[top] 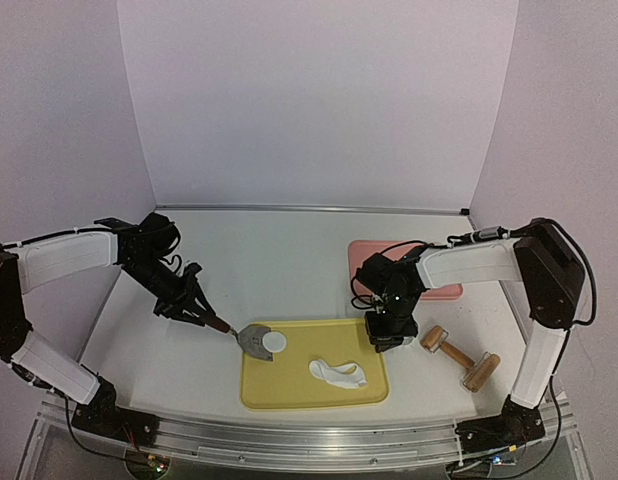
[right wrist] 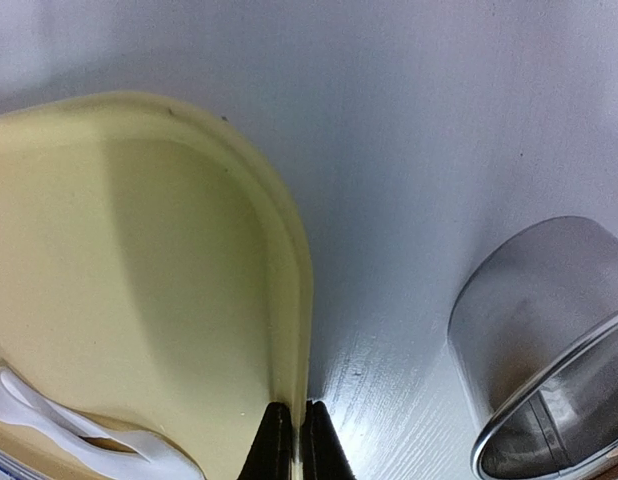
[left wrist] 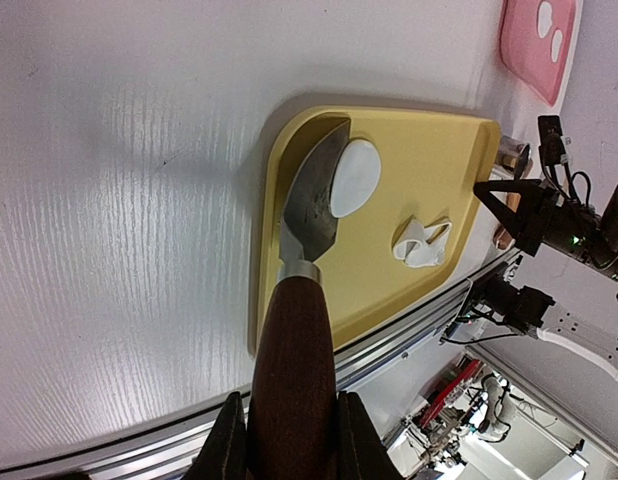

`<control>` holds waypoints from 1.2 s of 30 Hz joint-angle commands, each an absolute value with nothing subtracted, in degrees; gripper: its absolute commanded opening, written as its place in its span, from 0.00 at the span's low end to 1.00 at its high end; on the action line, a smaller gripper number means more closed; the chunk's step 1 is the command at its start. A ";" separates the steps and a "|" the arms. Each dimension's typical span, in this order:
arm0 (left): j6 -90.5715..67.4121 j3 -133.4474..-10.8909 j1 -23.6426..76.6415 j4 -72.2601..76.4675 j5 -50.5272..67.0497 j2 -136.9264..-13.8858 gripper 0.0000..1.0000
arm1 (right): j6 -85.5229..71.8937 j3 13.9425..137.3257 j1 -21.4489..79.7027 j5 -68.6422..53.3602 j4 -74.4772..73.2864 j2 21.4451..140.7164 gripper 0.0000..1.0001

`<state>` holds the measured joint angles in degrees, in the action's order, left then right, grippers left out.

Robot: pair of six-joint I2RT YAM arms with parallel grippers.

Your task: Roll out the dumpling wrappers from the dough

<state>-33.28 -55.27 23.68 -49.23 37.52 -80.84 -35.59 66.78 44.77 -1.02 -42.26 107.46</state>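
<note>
Left wrist view puts the left claw (left wrist: 292, 445) at the bottom centre of the frame, its two fingers (left wrist: 229, 450) clamped on the dark handle of a wood-handled metal scraper (left wrist: 311, 210). The handle runs up the frame. Its curved blade lies low on the yellow rounded-corner tray (left wrist: 439, 160), with the edge against the left side of a small flat round white dumpling wrapper (left wrist: 355, 178). Whether the steel has got under the disc is not clear. That low, slanted hold looks meant to slip the blade beneath the thin disc and lift it without creasing.

Lower right of the wrapper, apart from it, lies an irregular white dough scrap (left wrist: 421, 243), probably trimmings. In the upper right corner a pink tray (left wrist: 519, 55) carries two more white discs (left wrist: 545, 18), so I judge it the place where lifted wrappers go.

Right wrist view shows the right claw (right wrist: 296, 445) at bottom centre, fingers pressed together right at the yellow tray's raised lip. Whether the lip is nipped between them I cannot tell. Its position suggests bracing the tray against the scraper's push. A shiny metal ring cutter (right wrist: 549, 340) rests at the right on the white tabletop (right wrist: 389, 150), near the tray. Seen from the top external camera, a wooden rolling pin (top: 459, 358) lies at the lower right, clear of the work.
</note>
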 commanded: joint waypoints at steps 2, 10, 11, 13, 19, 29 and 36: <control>-33.74 -52.52 23.73 -46.19 37.39 -79.99 0.00 | -35.09 67.80 45.56 -2.46 -41.10 110.48 0.00; -33.38 -49.51 23.82 -41.71 39.20 -80.77 0.00 | -35.50 68.80 45.58 -4.09 -40.61 111.35 0.00; -33.59 -48.89 23.82 -40.95 39.41 -80.71 0.00 | -35.53 68.89 45.61 -4.12 -40.61 111.40 0.00; -33.88 -47.86 23.77 -39.83 39.74 -80.68 0.00 | -35.59 68.95 45.57 -4.20 -40.59 111.44 0.00; -33.86 -43.68 23.81 -34.67 40.09 -80.51 0.00 | -35.75 69.38 45.59 -4.45 -40.61 111.51 0.00; -34.13 -35.63 23.73 -23.56 41.23 -79.98 0.00 | -36.36 70.13 45.69 -5.59 -40.60 112.32 0.00; -35.97 -29.38 23.47 -12.37 43.85 -81.03 0.00 | -37.17 70.70 45.92 -5.88 -40.69 112.17 0.00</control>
